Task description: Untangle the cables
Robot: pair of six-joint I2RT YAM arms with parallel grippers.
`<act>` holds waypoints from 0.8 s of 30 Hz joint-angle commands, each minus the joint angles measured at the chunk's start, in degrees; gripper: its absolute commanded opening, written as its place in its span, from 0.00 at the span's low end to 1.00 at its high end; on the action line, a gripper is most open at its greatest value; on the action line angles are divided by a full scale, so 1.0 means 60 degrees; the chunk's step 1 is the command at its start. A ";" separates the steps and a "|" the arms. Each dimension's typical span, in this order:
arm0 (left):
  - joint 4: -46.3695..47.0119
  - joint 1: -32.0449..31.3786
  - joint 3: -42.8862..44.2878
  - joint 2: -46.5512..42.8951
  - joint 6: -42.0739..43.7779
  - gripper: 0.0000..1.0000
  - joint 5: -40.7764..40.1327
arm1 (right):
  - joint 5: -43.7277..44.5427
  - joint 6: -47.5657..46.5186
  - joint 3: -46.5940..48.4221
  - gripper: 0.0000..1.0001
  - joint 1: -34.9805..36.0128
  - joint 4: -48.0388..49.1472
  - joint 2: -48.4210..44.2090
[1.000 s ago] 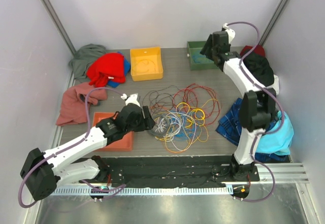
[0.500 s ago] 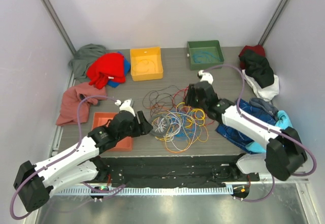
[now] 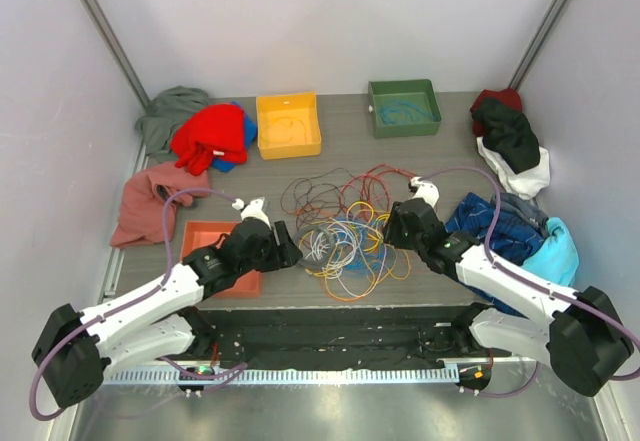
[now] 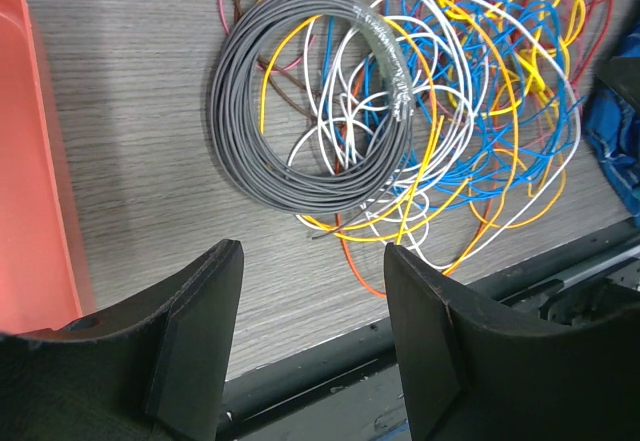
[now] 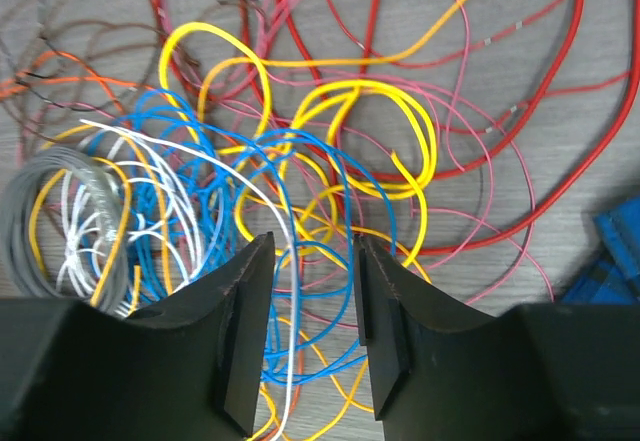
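Note:
The cables (image 3: 350, 229) lie in one tangle of red, yellow, orange, blue, white and dark strands at the table's middle. A grey coil (image 4: 300, 111) sits on the tangle's left side among white, blue and yellow loops. My left gripper (image 3: 287, 244) is at the tangle's left edge. In the left wrist view it (image 4: 312, 251) is open and empty above the table's front edge, short of the coil. My right gripper (image 3: 388, 231) is at the tangle's right edge. In the right wrist view it (image 5: 311, 246) is open low over blue and white strands (image 5: 290, 261), holding nothing.
A yellow bin (image 3: 288, 126) and a green bin (image 3: 404, 109) holding a blue cable stand at the back. An orange tray (image 3: 222, 256) lies under my left arm. Red (image 3: 210, 133), grey (image 3: 170, 111) and pink (image 3: 150, 206) garments lie left; blue plaid (image 3: 495, 226), cyan and black ones right.
My right arm has swung from the green bin at the back down to the right edge of the tangle. My left gripper has shifted only slightly at the tangle's left edge.

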 commanded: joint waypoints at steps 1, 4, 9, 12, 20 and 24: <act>0.0438 -0.0025 0.0508 0.0239 0.0040 0.62 0.0098 | 0.0095 0.0293 -0.0083 0.44 0.0063 0.0686 0.0310; 0.0379 -0.0039 0.0552 0.0152 0.0069 0.62 0.0010 | 0.0065 0.0279 -0.0054 0.43 0.0048 0.0818 0.0516; 0.0276 -0.0039 0.0610 0.0078 0.0128 0.63 -0.0108 | -0.0126 0.0322 -0.0098 0.41 0.0077 0.1111 0.0576; 0.0247 -0.0039 0.0640 0.0151 0.0128 0.63 -0.0108 | -0.0272 0.0425 -0.0157 0.41 0.0107 0.1228 0.0240; 0.0320 -0.0039 0.0640 0.0312 0.0069 0.62 -0.0035 | -0.0638 0.0513 -0.0245 0.42 0.0574 0.1083 -0.0348; 0.0364 -0.0039 0.0640 0.0386 0.0055 0.62 0.0024 | -0.0536 0.0571 -0.0434 0.41 0.0707 0.1053 -0.0114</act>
